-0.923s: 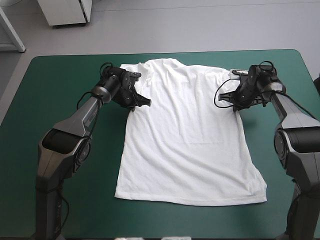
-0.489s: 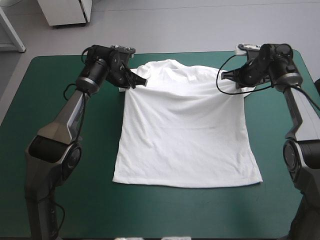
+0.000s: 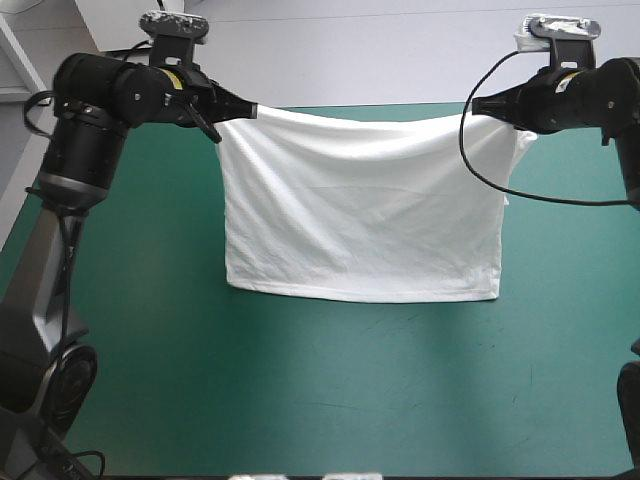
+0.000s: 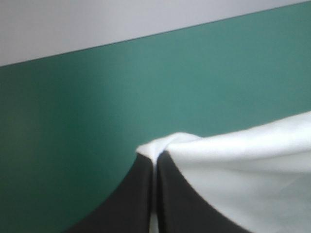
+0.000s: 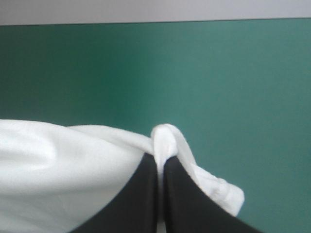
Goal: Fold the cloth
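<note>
High view, T-shirt [image 3: 360, 210]: white, hung as a wide sheet over the far half of the table [image 3: 300, 390]. Its top edge sags a little between the two grippers. Whether the lower hem touches the table cannot be told.
High view, left gripper [image 3: 232, 108]: above the table's far left part, black fingers pinched together on one upper corner of the T-shirt.
High view, right gripper [image 3: 487, 103]: above the table's far right part, fingers pinched on the other upper corner. A sleeve [image 3: 515, 150] droops just outside it.
Left wrist view, left gripper [image 4: 154, 154]: fingers meet in one pointed arch with a thin strip of white between them. A small bunch of the T-shirt [image 4: 243, 165] sits at the tips, and the rest spreads away to one side.
Left wrist view, table [image 4: 73, 121]: teal-green, beyond and below the gripper.
Right wrist view, right gripper [image 5: 160, 158]: fingers all but meeting, clamped on a rolled fold of the T-shirt [image 5: 58, 160]. The sleeve [image 5: 223, 191] hangs just beside the fingers.
Right wrist view, table [image 5: 218, 73]: teal-green, behind the fabric.
</note>
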